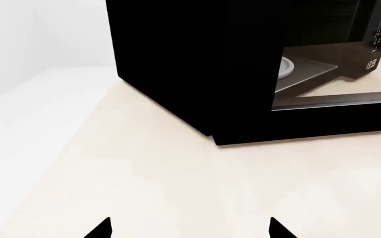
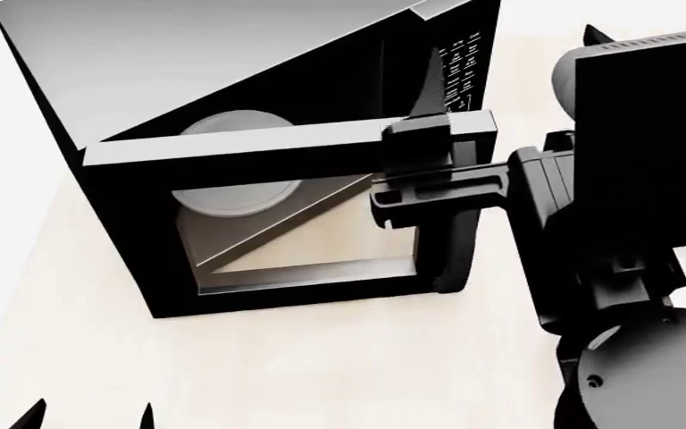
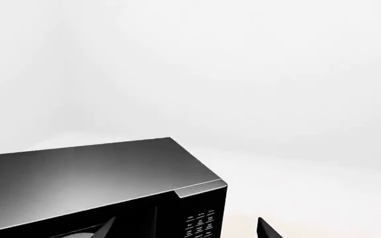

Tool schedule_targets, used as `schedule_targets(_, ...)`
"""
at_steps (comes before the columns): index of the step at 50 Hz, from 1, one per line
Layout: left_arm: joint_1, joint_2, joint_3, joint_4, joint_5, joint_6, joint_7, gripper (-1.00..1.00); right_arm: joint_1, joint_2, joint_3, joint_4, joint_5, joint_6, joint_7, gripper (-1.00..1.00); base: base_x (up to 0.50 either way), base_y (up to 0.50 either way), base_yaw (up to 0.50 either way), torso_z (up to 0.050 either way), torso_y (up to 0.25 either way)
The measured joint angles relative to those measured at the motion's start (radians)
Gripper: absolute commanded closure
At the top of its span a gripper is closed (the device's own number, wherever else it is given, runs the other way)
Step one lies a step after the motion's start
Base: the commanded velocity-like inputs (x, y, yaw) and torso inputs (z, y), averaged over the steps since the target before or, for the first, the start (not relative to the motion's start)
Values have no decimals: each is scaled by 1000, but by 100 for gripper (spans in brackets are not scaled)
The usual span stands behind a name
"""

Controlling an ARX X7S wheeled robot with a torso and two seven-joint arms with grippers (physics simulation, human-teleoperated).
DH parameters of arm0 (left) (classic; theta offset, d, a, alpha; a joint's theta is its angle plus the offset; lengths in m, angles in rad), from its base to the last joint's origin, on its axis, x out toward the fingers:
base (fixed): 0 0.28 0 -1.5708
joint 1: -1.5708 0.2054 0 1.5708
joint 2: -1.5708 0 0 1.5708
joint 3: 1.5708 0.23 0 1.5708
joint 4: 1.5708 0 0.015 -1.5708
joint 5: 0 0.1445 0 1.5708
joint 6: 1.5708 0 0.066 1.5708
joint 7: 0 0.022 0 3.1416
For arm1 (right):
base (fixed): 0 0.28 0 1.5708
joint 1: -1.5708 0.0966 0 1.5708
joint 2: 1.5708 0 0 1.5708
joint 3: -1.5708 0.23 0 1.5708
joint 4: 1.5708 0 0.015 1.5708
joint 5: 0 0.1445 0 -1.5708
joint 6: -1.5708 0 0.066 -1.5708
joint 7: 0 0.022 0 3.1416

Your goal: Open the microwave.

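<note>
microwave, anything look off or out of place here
Nothing looks damaged or spilled. The microwave sits flat on the table; its door is swung partly open, with the right gripper raised in front of the door, clear of its handle edge. The white turntable lies level inside.

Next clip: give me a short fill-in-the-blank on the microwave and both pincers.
1. The large black box-shaped microwave has its glass-windowed door partly ____.
2. The ____ pincer is raised in front of the door, clear of its vertical black handle.
3. The round white turntable lies ____ the microwave.
4. The left pincer holds ____.

Missing words: open; right; inside; nothing
</note>
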Motion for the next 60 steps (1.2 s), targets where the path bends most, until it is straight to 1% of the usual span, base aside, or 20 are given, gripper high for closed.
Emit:
schedule_targets(8,1,-2,2,2,-3,0,-1,-100,174,-21,-31,43,23,82,42,-100,0,0,0,0,0)
schedule_targets(16,0,-4,3,1,-4,0,-4,-100,336,-44,-100,168,-21,88,18,-100,0,0,0,0,0)
schedule_targets(23,-2,-4,4,0,-6,0,-7,-100,464,-67,-186,367,-64,55,-103,-100,0,0,0,0,0)
schedule_targets(28,-4,-4,5,-2,-6,0,-9,-100,540,-92,-215,536,-74,46,-178,-100,0,0,0,0,0)
schedule_targets(34,-6,-4,6,-5,-7,2,-10,-100,632,-124,-253,731,-84,72,-244,-100,0,0,0,0,0)
schedule_targets(43,-7,-5,7,-6,-10,3,-12,-100,771,-175,-348,992,-113,129,-347,-100,0,0,0,0,0)
schedule_targets(51,-7,-7,8,-5,-15,3,-11,-100,856,-219,-414,1169,-141,144,-421,-100,0,0,0,0,0)
schedule_targets(60,-7,-10,10,-4,-19,5,-9,-100,910,-257,-482,1310,-172,141,-492,-100,0,0,0,0,0)
